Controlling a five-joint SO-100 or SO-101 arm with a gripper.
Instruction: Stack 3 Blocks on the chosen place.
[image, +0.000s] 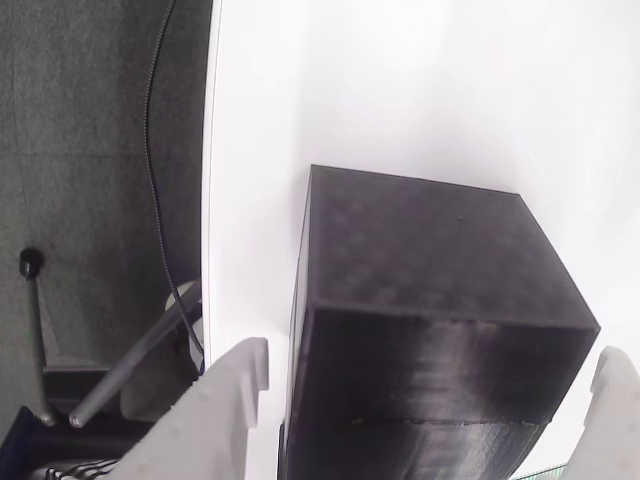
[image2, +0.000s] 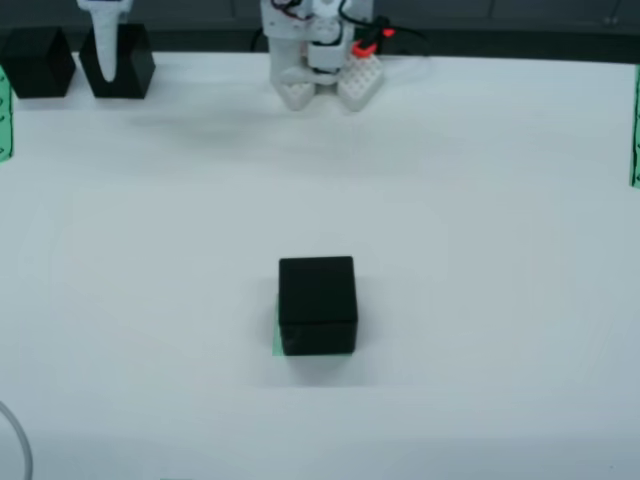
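In the view from the front, one black block (image2: 317, 300) sits on the chosen place (image2: 277, 346), a green patch that peeks out at the block's lower left. Two more blocks stand at the table's far left corner, one (image2: 37, 60) by itself and one (image2: 128, 62) under my gripper (image2: 105, 45). In the view that rides on the gripper, that block (image: 430, 300) lies between my two white fingers (image: 235, 400). The gripper (image: 425, 405) is open around it, with a thin gap on the left side.
The arm's white base (image2: 320, 60) stands at the back middle of the white table (image2: 480, 250). Green strips mark the left edge (image2: 4, 110) and right edge (image2: 635, 130). The table edge (image: 210, 200) is close, with a black cable (image: 155, 150) and metal rods (image: 130, 370) beyond it.
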